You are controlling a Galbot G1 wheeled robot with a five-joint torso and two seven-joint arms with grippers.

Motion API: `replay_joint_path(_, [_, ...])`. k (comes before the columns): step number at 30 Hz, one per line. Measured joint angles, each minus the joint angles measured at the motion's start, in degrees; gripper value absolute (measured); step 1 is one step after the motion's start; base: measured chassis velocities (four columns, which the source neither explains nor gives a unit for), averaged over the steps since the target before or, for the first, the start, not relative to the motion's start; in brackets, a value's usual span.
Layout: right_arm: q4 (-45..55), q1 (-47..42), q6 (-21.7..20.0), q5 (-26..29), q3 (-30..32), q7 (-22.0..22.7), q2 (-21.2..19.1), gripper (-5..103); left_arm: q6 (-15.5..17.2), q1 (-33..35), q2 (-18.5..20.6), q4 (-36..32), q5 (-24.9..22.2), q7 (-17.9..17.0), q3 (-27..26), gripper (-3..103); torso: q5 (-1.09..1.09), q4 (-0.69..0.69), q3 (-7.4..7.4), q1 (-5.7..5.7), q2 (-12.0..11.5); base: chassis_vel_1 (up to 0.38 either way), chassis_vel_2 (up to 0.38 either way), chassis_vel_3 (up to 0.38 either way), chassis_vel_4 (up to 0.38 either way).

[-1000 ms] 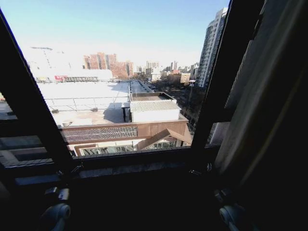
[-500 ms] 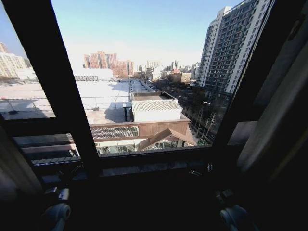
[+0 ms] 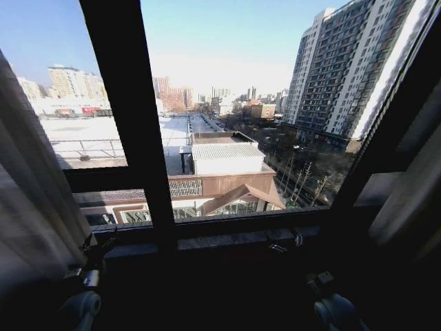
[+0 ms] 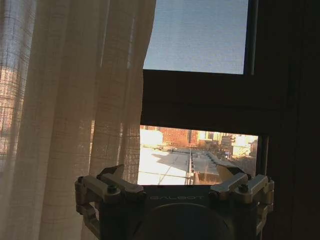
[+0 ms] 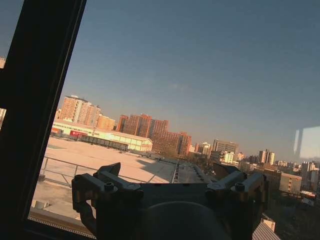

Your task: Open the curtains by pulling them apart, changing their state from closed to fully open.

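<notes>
Curtains: the tall sheer cream-white fabric panels with vertical folds [image 3: 31,200] hang at the head view's left edge, with a second panel at the far right [image 3: 413,200]; between them the dark-framed window [image 3: 127,117] shows bare glass and the city beyond.
Change: over the last second the window has shifted against the far skyline, so the camera has moved sideways to the left; the left panel, absent from the picture a second ago, now fills the left edge, and the window mullion has slid towards the centre.
Left gripper: the grey two-fingered left gripper [image 4: 172,175] is raised before the glass, fingers apart and holding nothing, with the sheer panel just beside one finger, not between them.
Right gripper: the matching right gripper [image 5: 167,175] faces open glass and skyline, fingers spread, empty.
Meaning: judging by the wide uncovered gap, the pulling-apart looks largely done; whether each panel is fully at its side cannot be told.
</notes>
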Motion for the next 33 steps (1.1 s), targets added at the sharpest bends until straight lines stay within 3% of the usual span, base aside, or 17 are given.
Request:
replay_joint_path(7, [-0.02,0.12,0.31,0.21,-0.35,0.07,0.23,100,0.0,0.0,0.01,0.0,0.0,-0.01,-0.02,100,-0.01,0.02,-0.01,0.0,0.0,0.292,0.258,-0.296,-0.268])
replay_joint_path(21, [-0.92,0.77,1.19,-1.0,-0.83,-0.16,0.6,100,0.0,0.0,-0.02,0.0,0.0,0.02,0.02,100,0.03,0.0,0.0,-0.01,0.0,0.01,0.005,-0.002,-0.021])
replay_joint_path(33, [-0.93,1.67,1.17,-3.36,-1.03,5.17,0.79,100,0.0,0.0,-0.01,0.0,0.0,0.0,0.0,100,0.01,0.0,0.01,0.02,-0.01,-0.035,0.078,0.046,-0.052])
